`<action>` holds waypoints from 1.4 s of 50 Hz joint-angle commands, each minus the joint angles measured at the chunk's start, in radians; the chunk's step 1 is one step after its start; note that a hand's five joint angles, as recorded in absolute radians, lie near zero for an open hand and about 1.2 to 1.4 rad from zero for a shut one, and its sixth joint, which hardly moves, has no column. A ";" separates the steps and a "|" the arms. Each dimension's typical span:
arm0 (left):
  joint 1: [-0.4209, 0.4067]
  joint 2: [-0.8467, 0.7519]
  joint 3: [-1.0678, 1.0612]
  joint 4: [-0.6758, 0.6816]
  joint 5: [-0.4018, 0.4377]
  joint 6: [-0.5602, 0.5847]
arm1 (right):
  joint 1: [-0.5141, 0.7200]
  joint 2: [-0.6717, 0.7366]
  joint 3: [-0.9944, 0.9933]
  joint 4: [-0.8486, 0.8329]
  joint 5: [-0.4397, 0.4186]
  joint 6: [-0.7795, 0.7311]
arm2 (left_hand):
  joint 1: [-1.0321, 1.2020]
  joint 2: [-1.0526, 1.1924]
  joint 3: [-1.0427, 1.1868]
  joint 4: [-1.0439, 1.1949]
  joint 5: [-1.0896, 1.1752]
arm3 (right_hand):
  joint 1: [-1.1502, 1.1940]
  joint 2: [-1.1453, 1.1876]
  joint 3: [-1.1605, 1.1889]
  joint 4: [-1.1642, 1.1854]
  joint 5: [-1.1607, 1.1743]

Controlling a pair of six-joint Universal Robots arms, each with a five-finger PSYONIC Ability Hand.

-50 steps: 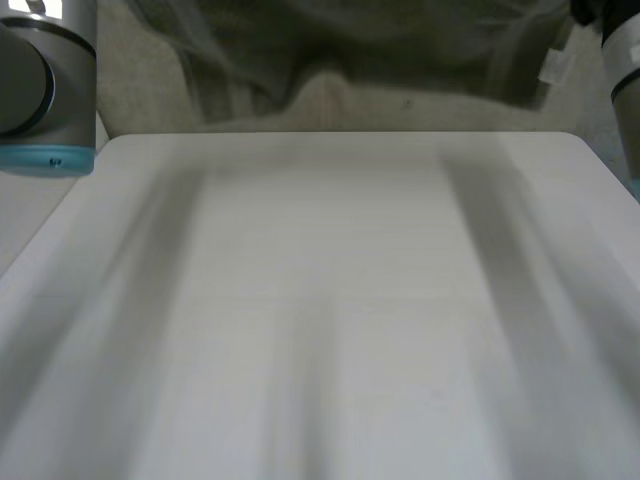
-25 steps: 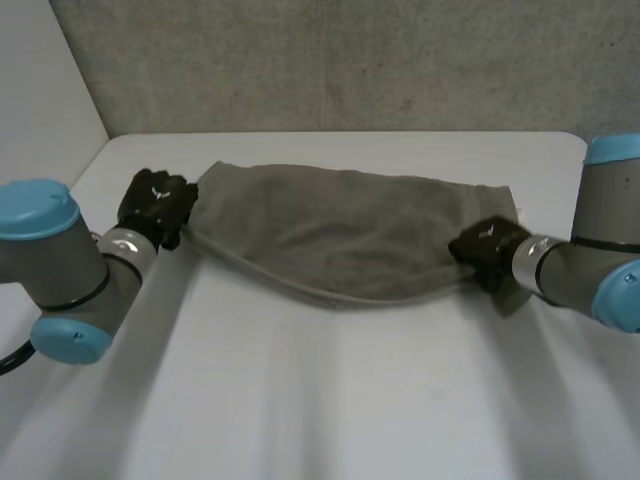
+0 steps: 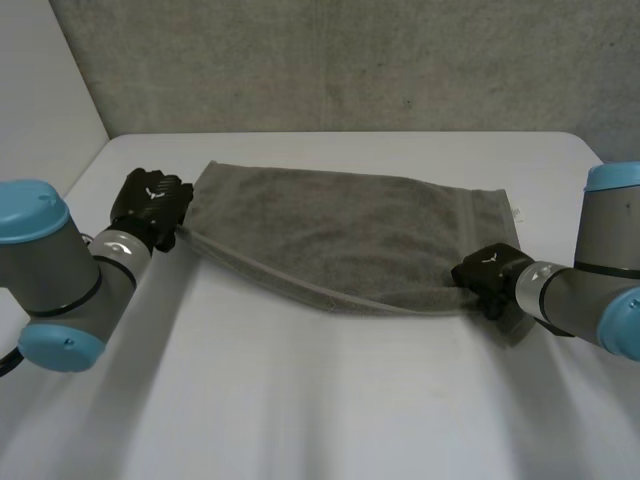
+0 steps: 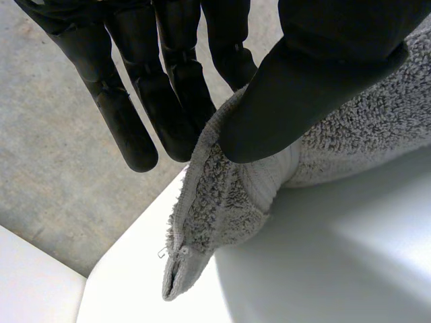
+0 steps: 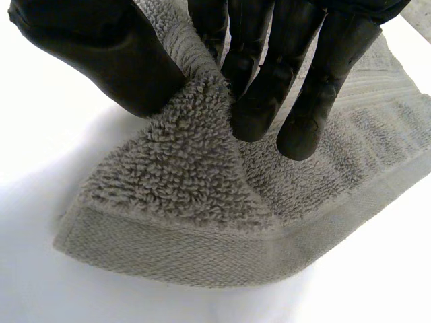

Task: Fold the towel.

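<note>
1. Since half a second ago the towel (image 3: 340,235) has settled flatter and its near edge has pulled straighter. It lies across the far half of the counter (image 3: 330,400), stretched between both hands.
2. The left hand (image 3: 152,207) pinches a corner at its end between thumb and fingers (image 4: 172,101). The right hand (image 3: 487,275) pinches the near corner at the other end the same way.
3. To fold well, both hands should probably keep that edge taut, travel level and together, and let go only once the edges line up.
</note>
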 commanded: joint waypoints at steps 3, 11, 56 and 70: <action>0.012 0.133 -0.120 -0.019 0.007 -0.016 | -0.028 -0.134 0.109 0.009 -0.012 -0.013 | 0.236 0.180 0.181 0.178 0.185 | 0.085 0.060 0.053 0.067 0.034; 0.030 0.339 -0.286 -0.082 0.012 -0.009 | -0.054 -0.274 0.151 0.150 -0.056 -0.103 | 0.236 0.180 0.181 0.178 0.185 | 0.085 0.060 0.053 0.067 0.034; -0.109 -0.409 0.660 -0.094 -0.082 0.003 | 0.003 0.154 -0.343 -0.219 0.037 0.041 | 0.236 0.180 0.181 0.178 0.185 | 0.085 0.060 0.053 0.067 0.034; -0.094 -0.538 0.720 -0.065 -0.086 0.109 | 0.001 0.203 -0.351 -0.241 0.032 0.041 | 0.236 0.180 0.181 0.178 0.185 | -0.014 -0.039 -0.046 -0.031 -0.064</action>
